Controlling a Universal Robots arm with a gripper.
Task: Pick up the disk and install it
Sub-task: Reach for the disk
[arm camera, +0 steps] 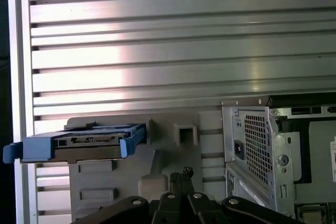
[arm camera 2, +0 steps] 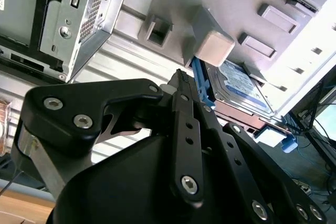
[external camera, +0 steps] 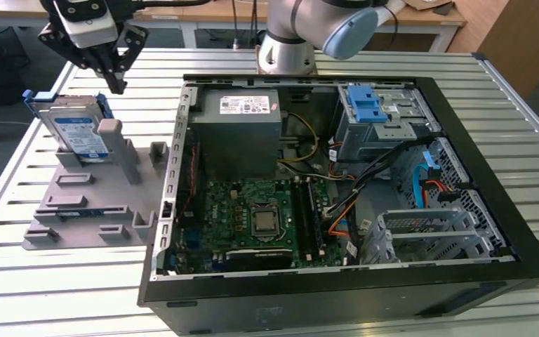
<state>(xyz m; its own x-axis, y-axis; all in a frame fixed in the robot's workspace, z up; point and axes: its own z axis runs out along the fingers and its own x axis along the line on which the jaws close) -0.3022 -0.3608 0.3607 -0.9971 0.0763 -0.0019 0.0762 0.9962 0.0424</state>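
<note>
The disk (external camera: 76,131) stands on edge in a grey holder (external camera: 92,207) on the table, at the exterior view's left. It is silver with a blue-and-white label and a blue carrier bracket around it. My gripper (external camera: 118,87) hangs a little above the disk's top edge, toward the open computer case, apart from the disk. Its fingertips meet and nothing is between them. In both wrist views the black fingers come to a point, gripper (arm camera: 181,173) and gripper (arm camera 2: 180,76), with the disk (arm camera: 79,142) and disk (arm camera 2: 239,85) beyond them.
The open computer case (external camera: 494,175) lies flat beside the holder, with a grey power supply (external camera: 241,126), a motherboard (external camera: 260,217) and a blue-latched drive cage (external camera: 377,112) inside. The slatted metal table (external camera: 64,281) runs under everything. The arm's base (external camera: 288,49) stands behind the case.
</note>
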